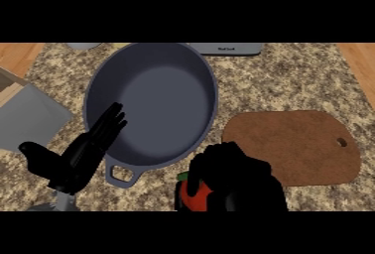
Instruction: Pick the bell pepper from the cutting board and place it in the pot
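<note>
pot [150, 106] interior open, left hand [81, 154] at its rim

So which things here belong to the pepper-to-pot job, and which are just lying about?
In the job:
- bell pepper, held in the right hand
- pot
- cutting board

Lying about:
- grey tray at the left edge
- grey appliance at the top
- left hand, open, resting

Left black hand [73, 158] rests open, fingers straight, pointing up. Right black hand [238, 181] has fingers curled closed, palm down.
</note>
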Motion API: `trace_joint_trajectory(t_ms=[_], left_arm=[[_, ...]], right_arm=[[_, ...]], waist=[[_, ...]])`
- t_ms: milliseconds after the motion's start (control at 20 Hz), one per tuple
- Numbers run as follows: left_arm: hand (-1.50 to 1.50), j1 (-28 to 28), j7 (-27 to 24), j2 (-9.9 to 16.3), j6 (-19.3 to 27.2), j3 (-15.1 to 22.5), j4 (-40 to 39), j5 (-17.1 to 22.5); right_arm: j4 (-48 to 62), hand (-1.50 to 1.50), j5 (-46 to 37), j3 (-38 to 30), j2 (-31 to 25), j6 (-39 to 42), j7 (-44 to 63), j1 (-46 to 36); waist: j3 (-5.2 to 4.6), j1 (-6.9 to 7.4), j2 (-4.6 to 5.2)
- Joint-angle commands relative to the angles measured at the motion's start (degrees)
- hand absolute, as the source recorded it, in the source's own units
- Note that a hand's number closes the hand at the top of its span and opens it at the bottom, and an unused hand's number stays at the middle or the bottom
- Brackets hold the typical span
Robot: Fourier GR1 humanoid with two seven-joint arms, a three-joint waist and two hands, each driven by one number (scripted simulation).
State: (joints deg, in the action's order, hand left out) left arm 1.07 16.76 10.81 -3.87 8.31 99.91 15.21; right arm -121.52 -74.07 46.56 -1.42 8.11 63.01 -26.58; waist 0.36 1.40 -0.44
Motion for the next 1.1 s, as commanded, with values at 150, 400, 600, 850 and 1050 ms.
trace_joint_trajectory(t_ms=[150,400,600,850,1050], left_arm=[[0.0,0.1,0.1,-3.4,-0.6,3.2,-5.2,-0.2],[0.0,1.7,0.4,-2.8,-1.8,2.6,-5.9,-0.2],[0.0,2.2,3.3,-3.3,0.0,2.6,-3.9,-0.7],[0.0,0.6,0.9,-4.1,-1.6,4.2,-4.2,-1.5],[0.0,2.5,1.4,-3.6,-2.4,3.1,-4.9,-0.7]], right_arm=[[9.7,1.5,12.6,-9.8,1.4,0.6,8.7,-17.6],[26.7,1.5,19.6,-15.1,1.4,-5.8,3.7,-26.9],[39.1,1.5,22.3,-17.3,1.4,-10.4,0.4,-33.9],[52.9,1.5,26.6,-16.6,1.4,-20.3,-5.4,-37.2],[62.4,1.5,31.0,-16.4,1.4,-28.9,-10.4,-40.7]], waist=[[-0.55,0.12,0.72],[-0.52,1.05,1.08],[-0.47,1.73,1.09],[-0.48,2.54,1.43],[-0.5,3.77,1.86]])
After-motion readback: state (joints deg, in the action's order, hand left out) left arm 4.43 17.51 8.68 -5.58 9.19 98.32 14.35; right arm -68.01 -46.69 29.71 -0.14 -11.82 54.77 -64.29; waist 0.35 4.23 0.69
